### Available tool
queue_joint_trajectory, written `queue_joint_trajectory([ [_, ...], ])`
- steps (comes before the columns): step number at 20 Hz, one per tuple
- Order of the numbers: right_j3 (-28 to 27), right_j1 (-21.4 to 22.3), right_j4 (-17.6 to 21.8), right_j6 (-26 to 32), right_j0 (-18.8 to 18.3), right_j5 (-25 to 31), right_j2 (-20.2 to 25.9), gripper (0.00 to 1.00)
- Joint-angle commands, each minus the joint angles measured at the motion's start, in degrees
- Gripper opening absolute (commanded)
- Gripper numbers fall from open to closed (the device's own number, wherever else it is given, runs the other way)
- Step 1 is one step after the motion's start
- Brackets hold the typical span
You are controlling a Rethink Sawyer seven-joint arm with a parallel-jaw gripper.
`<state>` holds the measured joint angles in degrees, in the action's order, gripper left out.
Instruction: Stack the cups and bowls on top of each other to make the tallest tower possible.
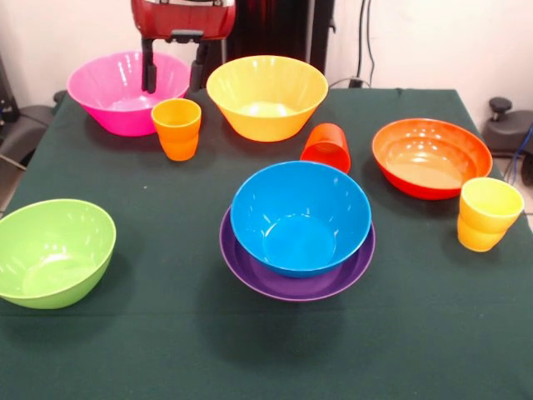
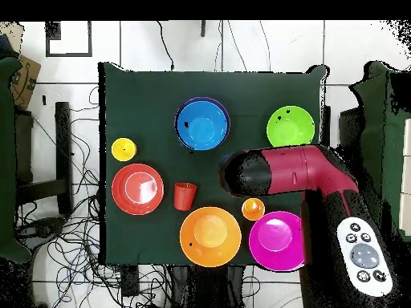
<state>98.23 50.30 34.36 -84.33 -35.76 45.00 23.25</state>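
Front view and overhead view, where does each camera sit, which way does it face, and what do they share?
Front view: across the table from the robot, looking over the dark green tablecloth; the gripper hangs open above bare cloth between the green bowl and the orange cup.
Overhead view: above, straight down; the red and black arm reaches in.
Both show the glossy blue plastic bowl nested in the wide purple bowl.

open cloth along near edge, blue bowl (image 1: pixel 301 217) mid-table, green bowl (image 1: pixel 125 92) and orange cup (image 1: pixel 176 127) either side of tool (image 1: pixel 173 73)
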Motion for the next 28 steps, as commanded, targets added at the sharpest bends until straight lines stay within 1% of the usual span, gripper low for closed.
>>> queue_joint_trajectory([
  [1,3.0,-1.2,1.5,19.5,-0.9,7.6,7.0,1.0],
  [6,2.6,-2.1,2.9,16.9,-0.1,7.7,7.6,1.0],
  [17,2.4,-3.2,4.4,14.8,-0.4,7.2,8.6,1.0],
  [23,1.1,-4.9,5.8,12.9,1.0,7.3,8.2,1.0],
  [28,0.1,-5.7,6.3,12.6,1.6,7.6,7.8,1.0],
])
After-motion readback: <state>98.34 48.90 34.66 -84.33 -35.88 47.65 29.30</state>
